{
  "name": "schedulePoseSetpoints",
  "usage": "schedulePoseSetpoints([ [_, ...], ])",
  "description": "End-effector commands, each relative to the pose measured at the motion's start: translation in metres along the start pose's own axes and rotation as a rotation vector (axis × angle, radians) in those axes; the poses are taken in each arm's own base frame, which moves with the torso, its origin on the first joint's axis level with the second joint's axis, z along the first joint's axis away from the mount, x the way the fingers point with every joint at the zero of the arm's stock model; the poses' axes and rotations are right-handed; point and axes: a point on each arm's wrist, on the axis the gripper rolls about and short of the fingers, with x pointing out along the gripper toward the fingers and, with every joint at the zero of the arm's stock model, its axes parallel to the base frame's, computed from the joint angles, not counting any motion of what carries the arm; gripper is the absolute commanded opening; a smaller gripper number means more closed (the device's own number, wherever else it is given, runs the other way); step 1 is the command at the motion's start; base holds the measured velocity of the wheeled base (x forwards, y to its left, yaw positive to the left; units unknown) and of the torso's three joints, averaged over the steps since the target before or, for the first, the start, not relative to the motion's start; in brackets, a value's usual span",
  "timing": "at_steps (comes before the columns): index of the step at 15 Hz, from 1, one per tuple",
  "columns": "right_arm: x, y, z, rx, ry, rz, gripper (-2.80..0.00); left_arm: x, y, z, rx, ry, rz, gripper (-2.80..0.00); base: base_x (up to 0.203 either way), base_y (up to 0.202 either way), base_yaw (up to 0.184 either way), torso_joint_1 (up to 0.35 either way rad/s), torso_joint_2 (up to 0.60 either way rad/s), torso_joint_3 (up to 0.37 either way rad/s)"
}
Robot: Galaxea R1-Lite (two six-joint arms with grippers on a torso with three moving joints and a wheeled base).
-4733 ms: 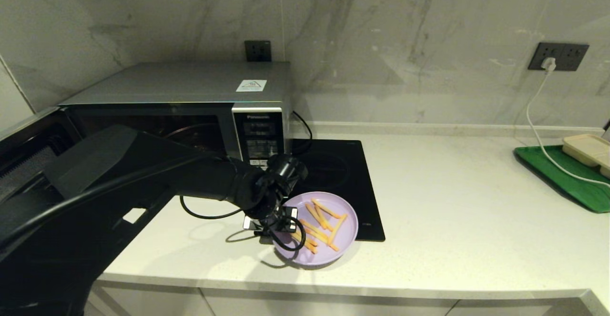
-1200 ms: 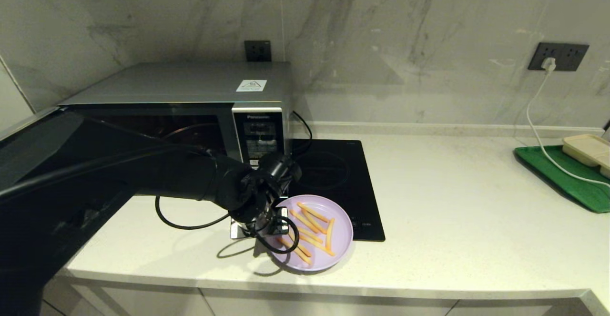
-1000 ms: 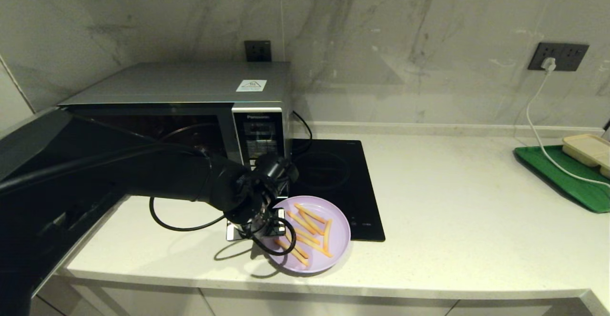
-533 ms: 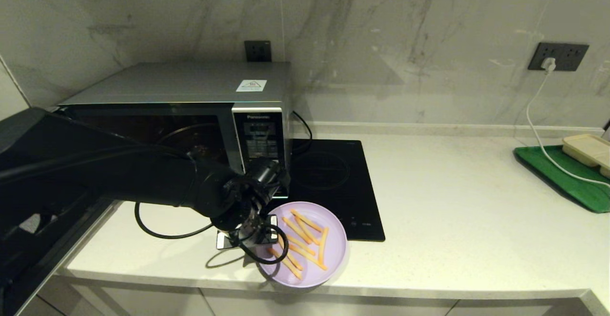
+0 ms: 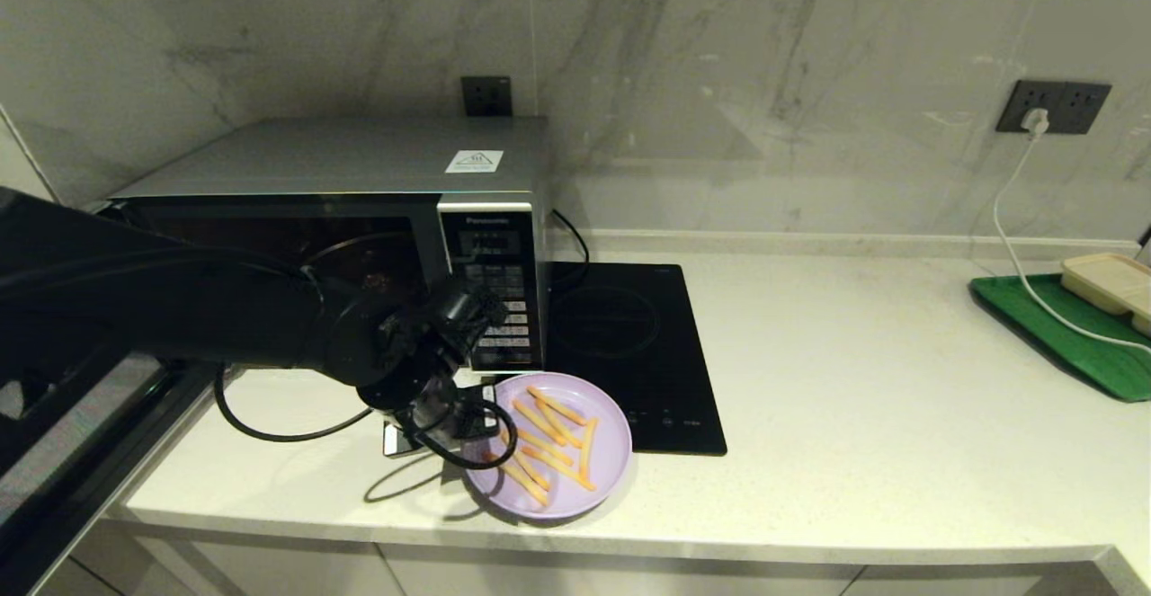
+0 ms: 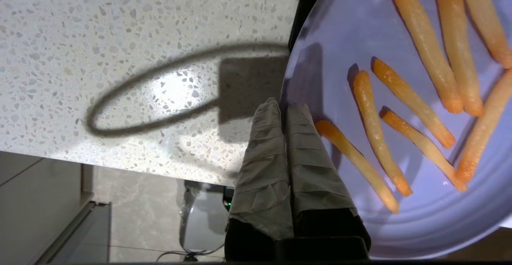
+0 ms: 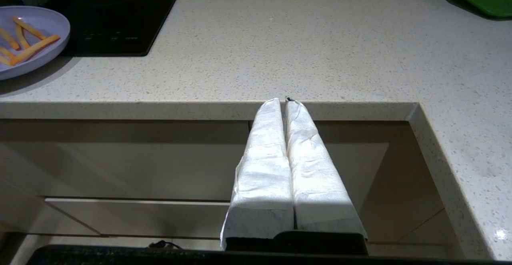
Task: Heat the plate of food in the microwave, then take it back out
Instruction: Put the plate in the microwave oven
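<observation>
Head view: left gripper clenched on near-left rim of plate of food, at counter's front edge, lifted. Right gripper closed, empty, parked low. Microwave behind, door open. Loading step; next, swing plate into cavity.

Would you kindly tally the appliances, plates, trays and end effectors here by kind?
Microwave: 1
Cooktop: 1
Plate: 1
Green tray: 1
End effectors: 2, left end effector on plate rim, right end effector parked
Total: 6
</observation>
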Motion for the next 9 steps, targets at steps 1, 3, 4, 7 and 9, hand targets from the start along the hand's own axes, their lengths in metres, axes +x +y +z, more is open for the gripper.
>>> schedulePoseSetpoints([
  [1, 0.000, 0.000, 0.000, 0.001, 0.001, 0.000, -2.80, -0.008, 0.009, 0.006, -0.032, 0.001, -0.024, -2.80, 0.000, 0.000, 0.000, 0.000, 0.00, 0.000],
  [3, 0.000, 0.000, 0.000, 0.001, 0.001, -0.001, -2.80, -0.004, 0.017, 0.003, -0.041, 0.023, -0.008, -2.80, 0.000, 0.000, 0.000, 0.000, 0.00, 0.000],
  [4, 0.000, 0.000, 0.000, 0.001, 0.001, 0.000, -2.80, -0.003, 0.020, 0.004, -0.049, 0.027, -0.004, -2.80, 0.000, 0.000, 0.000, 0.000, 0.00, 0.000],
  [7, 0.000, 0.000, 0.000, 0.001, 0.001, 0.000, -2.80, -0.009, 0.025, 0.007, -0.064, 0.032, -0.033, -2.80, 0.000, 0.000, 0.000, 0.000, 0.00, 0.000],
  [9, 0.000, 0.000, 0.000, 0.001, 0.001, 0.000, -2.80, -0.014, 0.028, 0.010, -0.079, 0.049, -0.080, -2.80, 0.000, 0.000, 0.000, 0.000, 0.00, 0.000],
])
